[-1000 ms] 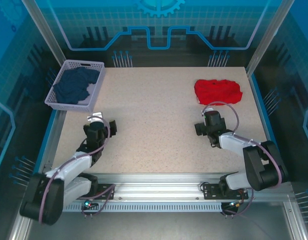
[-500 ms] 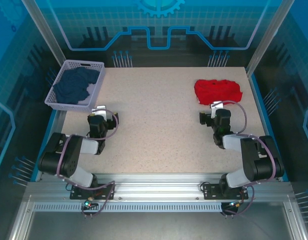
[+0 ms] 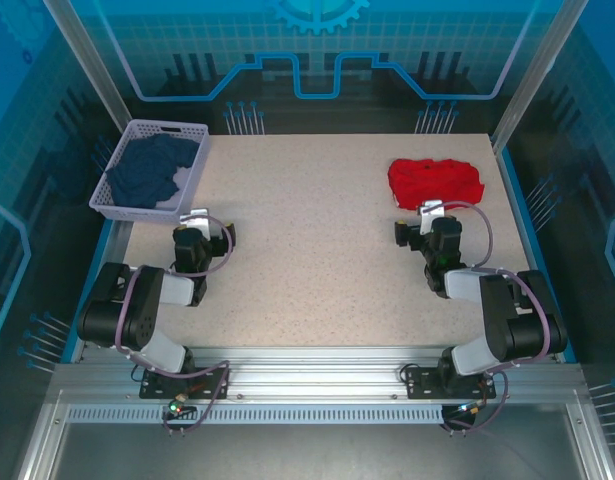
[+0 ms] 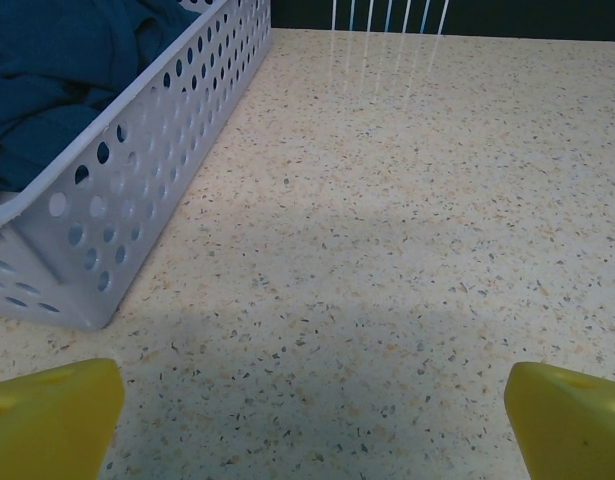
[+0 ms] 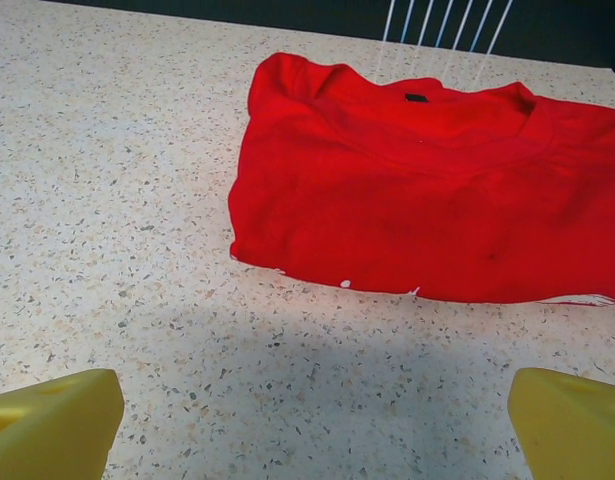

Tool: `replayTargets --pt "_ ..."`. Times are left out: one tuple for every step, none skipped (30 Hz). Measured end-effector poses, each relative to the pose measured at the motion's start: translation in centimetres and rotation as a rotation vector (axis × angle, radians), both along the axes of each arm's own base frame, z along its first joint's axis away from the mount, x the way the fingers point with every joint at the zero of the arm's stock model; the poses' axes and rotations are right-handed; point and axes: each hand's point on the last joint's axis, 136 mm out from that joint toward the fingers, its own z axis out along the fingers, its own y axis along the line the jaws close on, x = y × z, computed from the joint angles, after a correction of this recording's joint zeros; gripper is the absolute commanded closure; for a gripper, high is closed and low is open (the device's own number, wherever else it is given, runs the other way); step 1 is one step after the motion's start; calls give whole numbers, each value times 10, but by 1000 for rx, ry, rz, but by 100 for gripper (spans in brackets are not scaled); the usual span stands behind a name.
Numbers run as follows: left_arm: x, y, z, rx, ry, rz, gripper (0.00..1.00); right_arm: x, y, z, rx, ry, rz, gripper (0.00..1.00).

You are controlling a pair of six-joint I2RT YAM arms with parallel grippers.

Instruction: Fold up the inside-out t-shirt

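The inside-out t-shirt (image 3: 435,183) is a bright red bundle lying at the far right of the table. In the right wrist view the t-shirt (image 5: 427,190) lies flat and roughly rectangular, with its collar on the far side and a small dark tag there. My right gripper (image 3: 424,223) hovers just in front of the shirt's near edge. It is open, its yellow fingertips (image 5: 47,425) spread wide over bare tabletop and touching nothing. My left gripper (image 3: 209,230) is also open and empty, its fingertips (image 4: 47,420) apart above the table, to the right of the basket.
A white perforated basket (image 3: 167,128) holds a dark navy garment (image 3: 152,170) at the far left; its wall (image 4: 137,130) stands just ahead-left of my left gripper. The table (image 3: 307,250) is speckled beige, with blue side walls and a metal rail in front.
Both arms reached slightly forward over the last second, and both grippers shifted a little farther up the table. The right one came closer to the shirt. Both stayed open.
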Motion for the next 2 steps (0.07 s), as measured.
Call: replayTargets --pt "0 0 0 0 0 0 1 0 0 0 0 0 1 0" --pt "0 0 0 0 0 0 1 0 0 0 0 0 0 0"
